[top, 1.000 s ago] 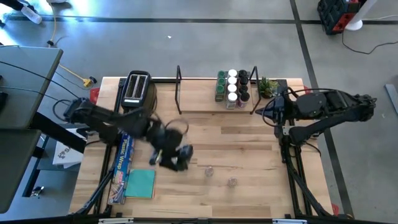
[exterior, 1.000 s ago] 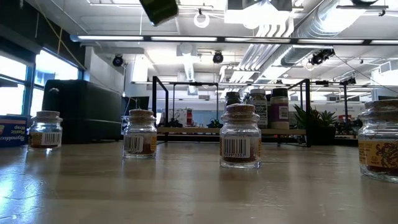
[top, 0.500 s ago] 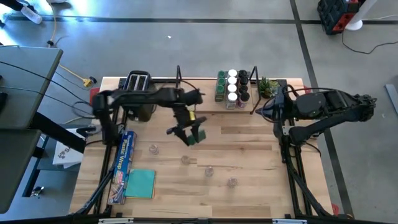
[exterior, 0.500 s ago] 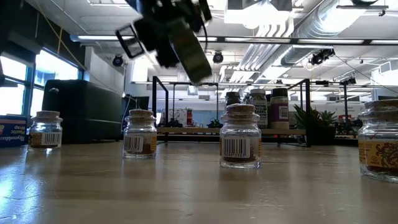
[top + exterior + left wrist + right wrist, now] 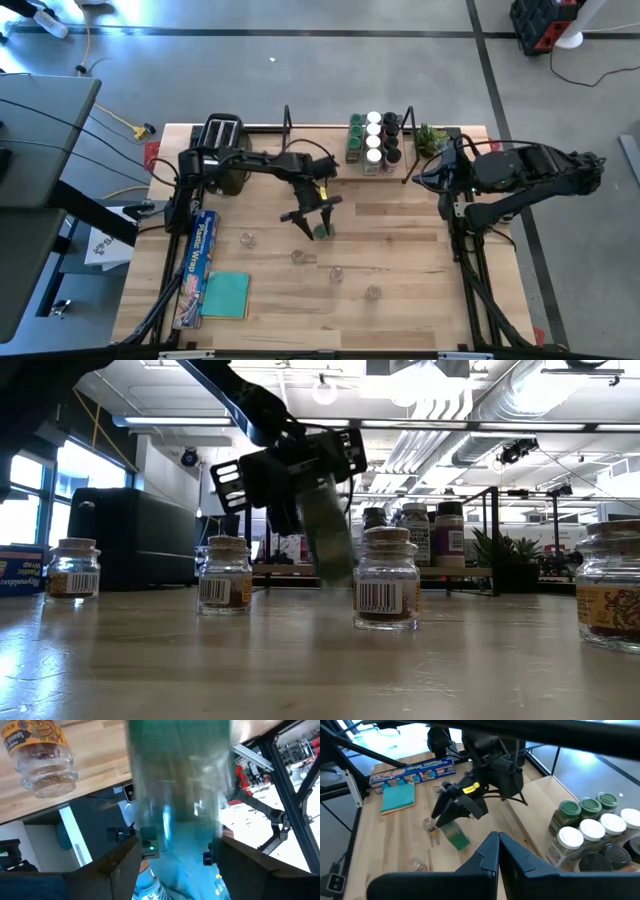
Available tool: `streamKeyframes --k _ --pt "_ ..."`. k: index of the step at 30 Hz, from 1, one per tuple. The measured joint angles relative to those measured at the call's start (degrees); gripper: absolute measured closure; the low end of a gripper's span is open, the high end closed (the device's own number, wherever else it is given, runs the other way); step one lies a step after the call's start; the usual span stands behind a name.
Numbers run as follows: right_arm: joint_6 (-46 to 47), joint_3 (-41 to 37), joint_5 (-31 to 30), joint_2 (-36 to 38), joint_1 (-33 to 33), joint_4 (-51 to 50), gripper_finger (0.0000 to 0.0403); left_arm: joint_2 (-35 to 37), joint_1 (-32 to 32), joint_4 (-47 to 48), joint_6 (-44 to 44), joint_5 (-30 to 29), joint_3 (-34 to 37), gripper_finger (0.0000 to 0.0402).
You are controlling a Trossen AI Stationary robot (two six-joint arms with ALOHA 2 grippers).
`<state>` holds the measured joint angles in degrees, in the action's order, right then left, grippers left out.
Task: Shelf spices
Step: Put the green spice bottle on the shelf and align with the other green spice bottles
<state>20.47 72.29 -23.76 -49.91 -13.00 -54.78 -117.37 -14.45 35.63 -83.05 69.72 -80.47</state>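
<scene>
left end effector (image 5: 315,220) lowered green jar (image 5: 321,229) beside four glass jars (image 5: 293,257).

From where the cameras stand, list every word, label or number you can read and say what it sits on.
"Plastic Wrap": on the long blue box at the table's left edge, read from above.
"Wrap": on the same box's end in the low view.
Orange label on the clear jar in the left wrist view: too blurred to read.
Barcodes on the clear jars in the low view: digits too small.
Shelf jar labels: unreadable.
</scene>
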Motion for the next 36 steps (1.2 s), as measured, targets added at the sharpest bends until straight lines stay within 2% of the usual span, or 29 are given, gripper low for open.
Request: streamKeyframes --k 8,12,16,19,21,24,27,29,31,36 --pt "0.07 -0.02 -0.14 0.0 -0.02 -2.69 0.0399 -0.03 0.24 0.01 0.0 -1.23 0.0 0.0155" --pt "0.07 -0.02 -0.14 0.0 -0.02 -3.87 0.0399 0.5 0.24 0.15 4.57 -3.29 0.02 0.0153" --pt "0.0 -0.02 -0.14 0.0 -0.02 -5.21 0.0399 5.54 1.52 0.54 11.63 -8.1 -0.01 0.0153" --pt "-0.15 -0.02 -0.14 0.0 -0.02 -6.18 0.0399 10.37 4.07 1.7 21.63 -14.78 -0.02 0.0152" --pt "-0.15 -0.02 -0.14 0.0 -0.02 -6.28 0.0399 14.38 6.25 3.16 28.94 -21.66 -0.02 0.0152" --pt "0.04 -0.02 -0.14 0.0 -0.02 -6.26 0.0399 19.72 9.89 4.85 42.11 -35.08 -0.04 0.0152" --pt "0.04 -0.02 -0.14 0.0 -0.02 -5.11 0.0399 23.06 13.45 3.66 59.83 -50.3 -0.02 0.0156" --pt "0.37 -0.02 -0.14 0.01 -0.03 -3.6 0.0399 24.34 14.92 1.36 68.83 -57.12 -0.02 0.0157" --pt "1.24 -0.02 -0.14 0.02 -0.02 -1.54 0.0399 25.01 15.57 -0.5 75.21 -61.91 -0.04 0.0158" --pt "4.0 -0.02 -1.13 0.0 -0.02 3.35 0.0399 24.17 15.28 -1.79 88.37 -65.38 -0.02 0.0156"
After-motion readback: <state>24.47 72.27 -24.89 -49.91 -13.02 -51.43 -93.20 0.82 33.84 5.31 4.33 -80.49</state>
